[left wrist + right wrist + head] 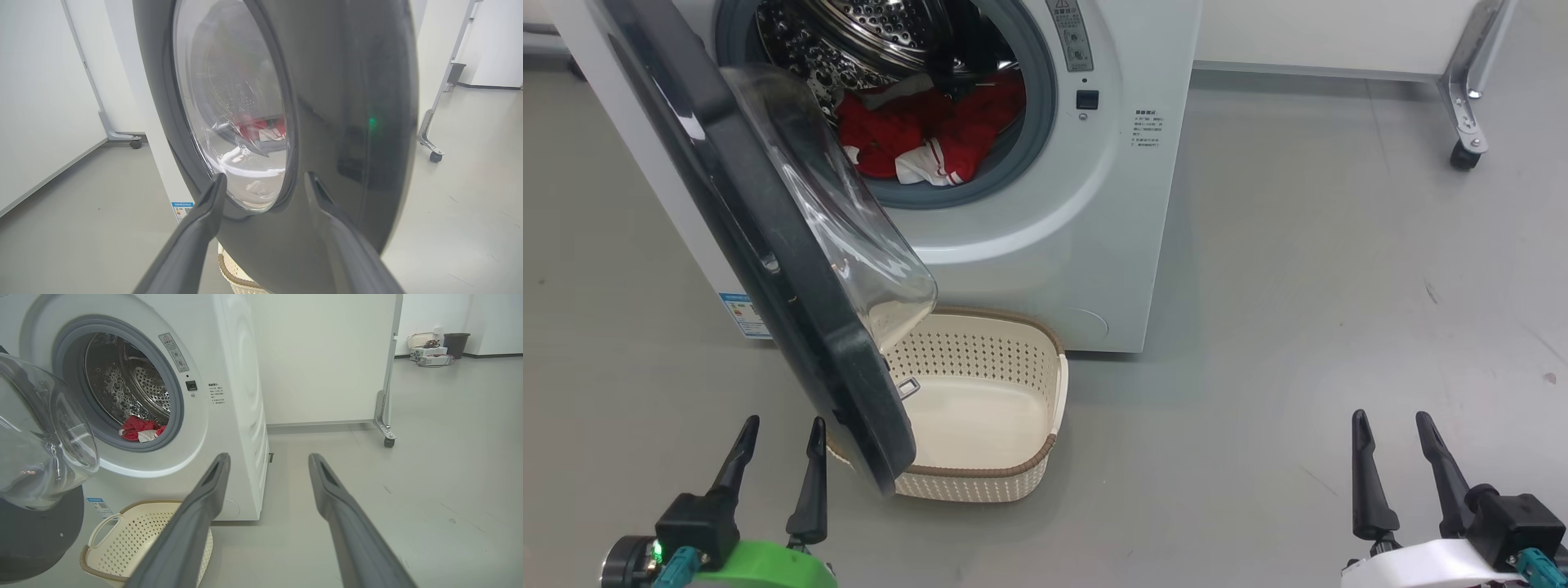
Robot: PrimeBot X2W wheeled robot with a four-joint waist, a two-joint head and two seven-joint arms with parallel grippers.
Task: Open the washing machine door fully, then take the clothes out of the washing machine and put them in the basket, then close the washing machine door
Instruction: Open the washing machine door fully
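The white washing machine (1094, 204) stands ahead with its black-rimmed door (768, 245) swung partway out toward me, glass bowl facing right. Red and white clothes (923, 131) lie in the steel drum, also seen as clothes (139, 430) in the right wrist view. The cream basket (1021, 482) sits on the floor below the opening, partly behind the door. My left gripper (780, 429) is open, just left of the door's lower edge; the left wrist view shows the door (347, 102) close in front of its fingers. My right gripper (1392, 420) is open over bare floor at the lower right.
A wheeled metal frame leg (1466, 122) stands at the back right beside a white panel (322, 355). A bin and small items (437, 349) sit far off. Another caster (135, 143) is left of the machine.
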